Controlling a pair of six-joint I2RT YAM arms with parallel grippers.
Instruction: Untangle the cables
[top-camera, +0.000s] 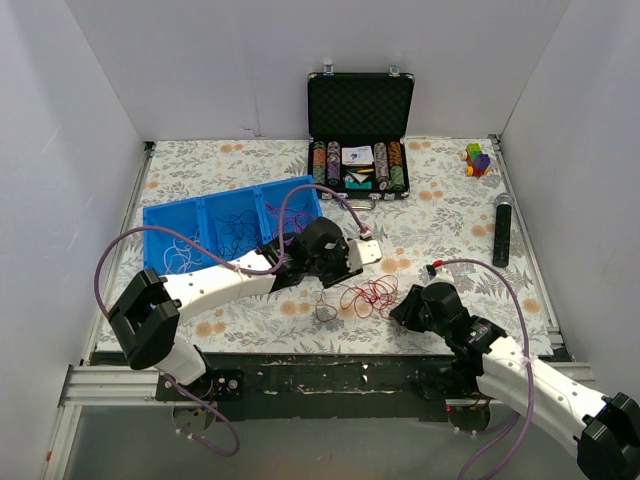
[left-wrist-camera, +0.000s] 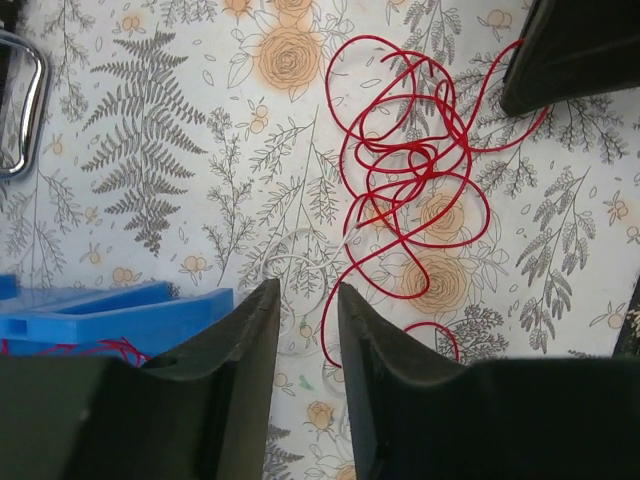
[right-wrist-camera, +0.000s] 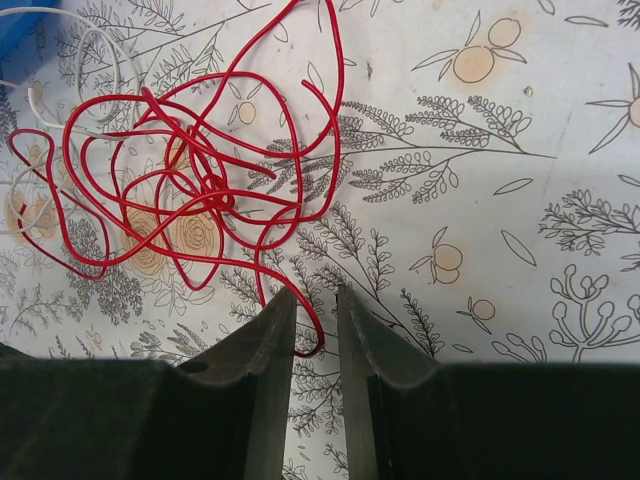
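Note:
A tangled red cable (top-camera: 365, 296) lies on the flowered table between my two grippers. My left gripper (top-camera: 352, 268) hangs over its left side, open and empty; in the left wrist view the red cable (left-wrist-camera: 410, 170) has one end running down between the open jaws of this gripper (left-wrist-camera: 307, 290). My right gripper (top-camera: 403, 303) is at the tangle's right side. In the right wrist view a loop of the red cable (right-wrist-camera: 190, 170) lies between the slightly parted jaws of this gripper (right-wrist-camera: 315, 292), not pinched. A thin white cable (right-wrist-camera: 95, 55) lies beside the tangle.
A blue three-compartment tray (top-camera: 160, 222) at the left holds a white cable (top-camera: 175, 252) and a dark cable (top-camera: 235, 230). An open black poker-chip case (top-camera: 360, 105) stands at the back. Coloured blocks (top-camera: 478, 158) and a black cylinder (top-camera: 501, 230) lie at the right.

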